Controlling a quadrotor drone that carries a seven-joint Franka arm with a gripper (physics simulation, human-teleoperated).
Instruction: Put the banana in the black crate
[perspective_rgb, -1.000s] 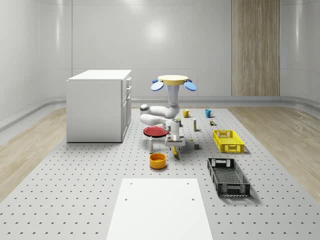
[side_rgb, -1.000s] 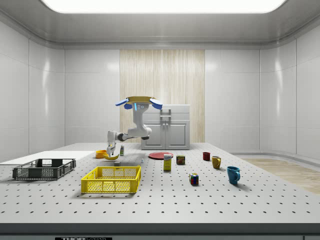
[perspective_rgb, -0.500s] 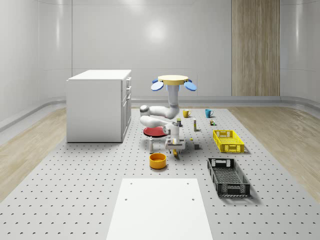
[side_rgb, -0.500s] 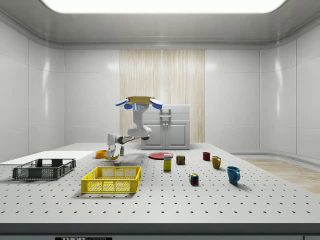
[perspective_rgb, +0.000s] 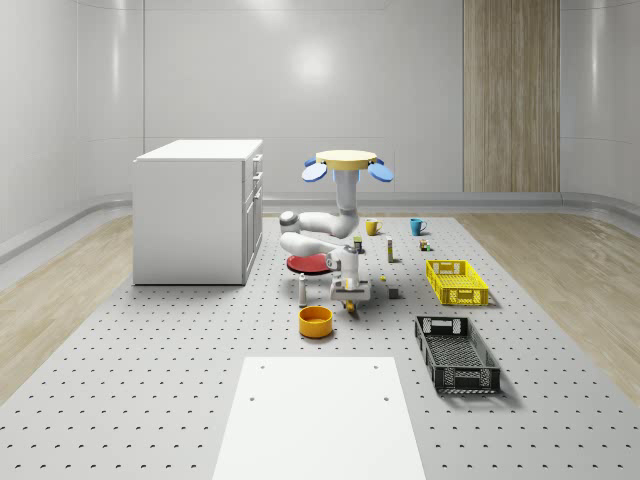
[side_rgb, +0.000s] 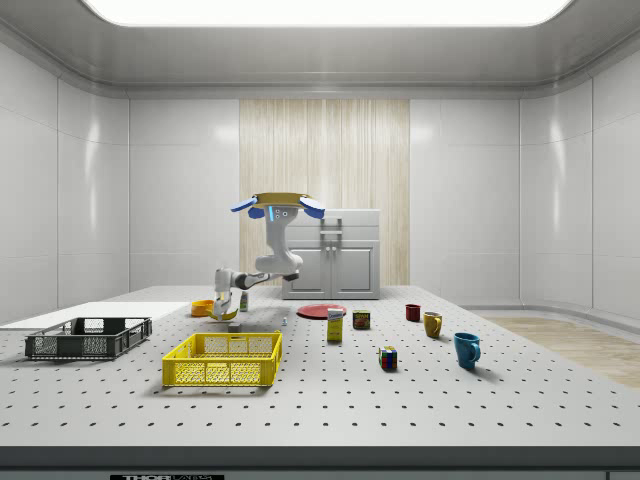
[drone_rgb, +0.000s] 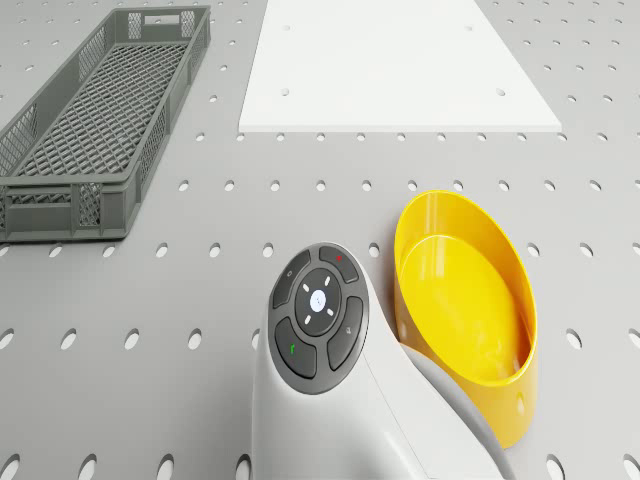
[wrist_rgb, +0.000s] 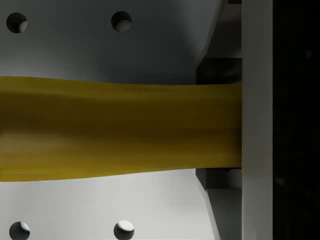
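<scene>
Banana (wrist_rgb: 120, 127) sits gripped in the pincer (perspective_rgb: 349, 293), low over the surface (perspective_rgb: 180, 380) beside the yellow bowl (perspective_rgb: 315, 320). Drone (perspective_rgb: 348, 160) hovers above. Grasp looks done; carrying it to the black crate (perspective_rgb: 456, 353), well apart, remains.

No readable words, brands or numbers turned up anywhere except THORLABS, partly cut off, on the table's front edge. The nearest thing to other signs was on the round button pad (drone_rgb: 319, 318) on the arm's wrist: tiny symbols, one red, one green, one pale at the centre, too small to read. Labels on the small cans (side_rgb: 335, 325) stayed illegible too.
</scene>
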